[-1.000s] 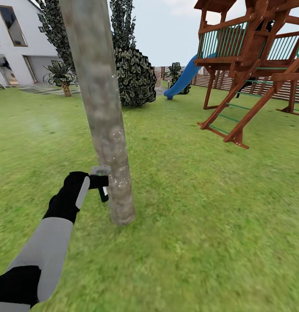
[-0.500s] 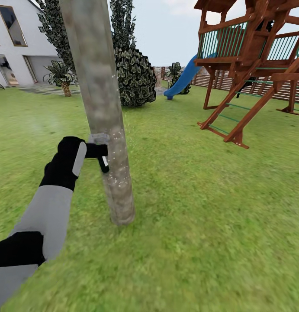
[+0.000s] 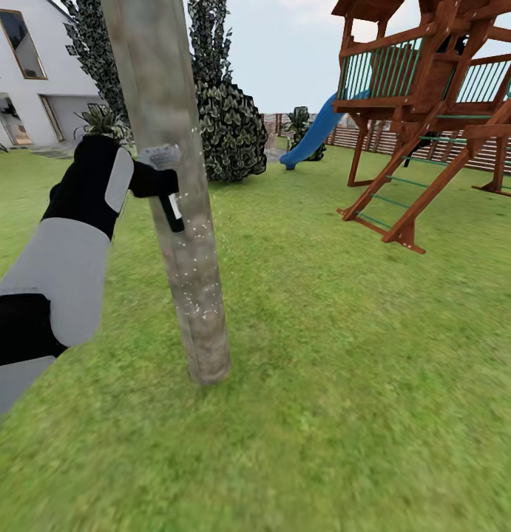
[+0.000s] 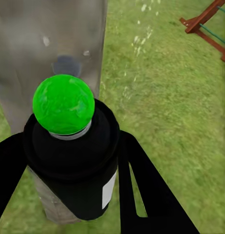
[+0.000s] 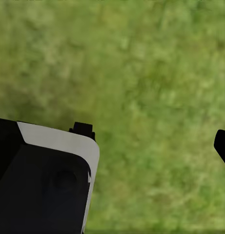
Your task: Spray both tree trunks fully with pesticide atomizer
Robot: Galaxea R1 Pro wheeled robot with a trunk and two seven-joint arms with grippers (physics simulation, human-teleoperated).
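Spray can pressed close to the trunk, upper left of the head view.

The left gripper [image 3: 165, 193] has its jaws closed around the black spray can [image 4: 73, 168], green nozzle [image 4: 63, 104] aimed at the tree trunk [image 3: 183, 244]; it looks light, rigid and smooth, so a mid-body hold suits it. White droplets speckle the bark. The right gripper [image 5: 156, 141] hangs over grass [image 5: 141, 63], jaws apart and empty. The bush [image 3: 229, 129] and play tower [image 3: 425, 89] stand well apart; nothing blocks the trunk.
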